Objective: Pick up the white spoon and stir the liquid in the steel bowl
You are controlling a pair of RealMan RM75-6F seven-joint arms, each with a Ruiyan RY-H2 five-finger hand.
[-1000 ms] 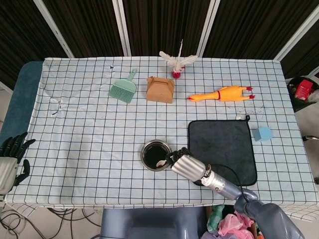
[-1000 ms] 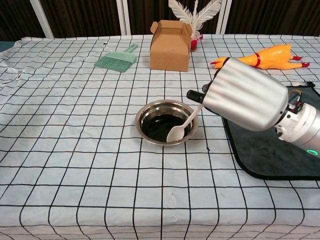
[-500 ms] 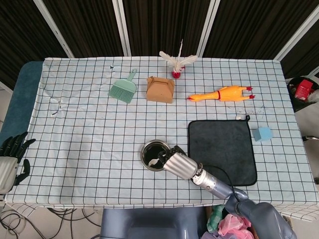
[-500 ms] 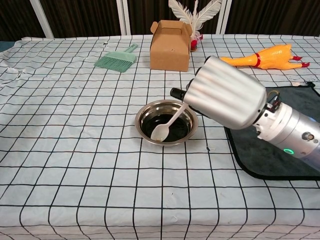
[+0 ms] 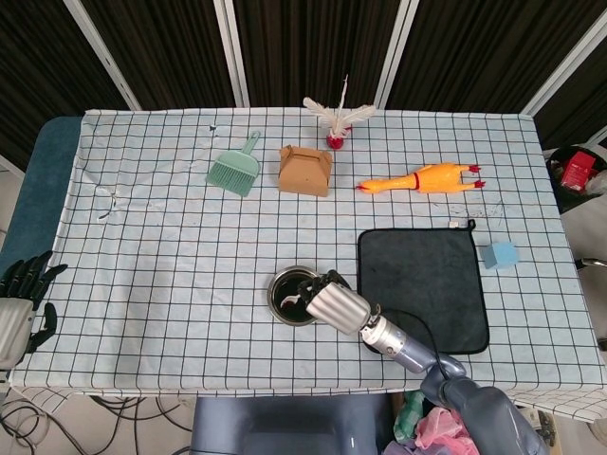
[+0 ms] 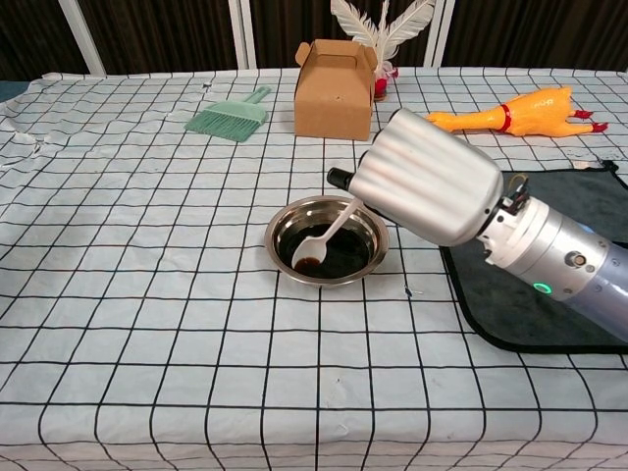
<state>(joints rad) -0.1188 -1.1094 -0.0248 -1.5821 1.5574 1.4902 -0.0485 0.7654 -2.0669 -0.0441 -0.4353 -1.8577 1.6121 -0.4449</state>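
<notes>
The steel bowl [image 6: 327, 240] [image 5: 287, 295] sits on the checked cloth near the table's front, holding dark liquid. My right hand [image 6: 424, 189] [image 5: 335, 304] hovers just right of and above the bowl and grips the handle of the white spoon [image 6: 320, 241] [image 5: 292, 300]. The spoon slants down to the left, its scoop dipped in the liquid at the bowl's left side with dark liquid in it. My left hand [image 5: 21, 303] hangs off the table's left edge, fingers spread, holding nothing.
A dark grey mat [image 5: 422, 284] [image 6: 549, 304] lies right of the bowl under my right forearm. At the back stand a green brush [image 5: 234, 170], a cardboard box [image 5: 304, 170], a feather shuttlecock [image 5: 336, 123] and a rubber chicken [image 5: 422, 177]. A blue cube [image 5: 500, 254] sits far right.
My right hand has shifted left over the bowl. The spoon's scoop swept from the bowl's right rim across to its left side, where it now dips into the liquid.
</notes>
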